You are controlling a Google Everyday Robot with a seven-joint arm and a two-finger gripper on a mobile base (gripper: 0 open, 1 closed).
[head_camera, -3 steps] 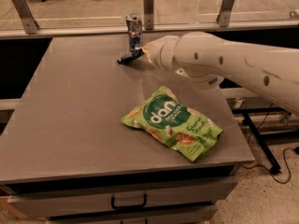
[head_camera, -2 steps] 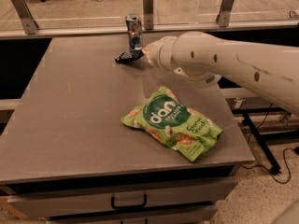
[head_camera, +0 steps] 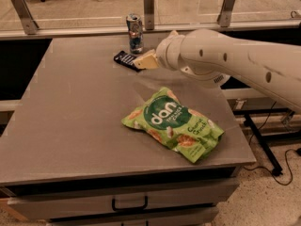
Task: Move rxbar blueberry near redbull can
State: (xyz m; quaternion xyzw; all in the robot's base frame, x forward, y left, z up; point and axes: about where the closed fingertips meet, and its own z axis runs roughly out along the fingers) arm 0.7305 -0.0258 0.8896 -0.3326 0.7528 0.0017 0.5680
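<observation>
The rxbar blueberry [head_camera: 125,59], a flat dark navy bar with pale lettering, is at the far middle of the grey table [head_camera: 70,126], just in front of and slightly left of the redbull can [head_camera: 135,33]. The can stands upright by the table's far edge. My gripper [head_camera: 142,61] reaches in from the right and is open just above the bar's right end, not holding it. The white arm [head_camera: 225,60] hides the table behind it.
A large green chip bag [head_camera: 174,124] lies on the right half of the table, in front of the arm. A glass rail with metal posts [head_camera: 149,8] runs along the far edge. Drawers [head_camera: 129,204] sit under the front edge.
The bar and gripper have shifted only slightly, staying just in front of the can. The chip bag and can have not moved.
</observation>
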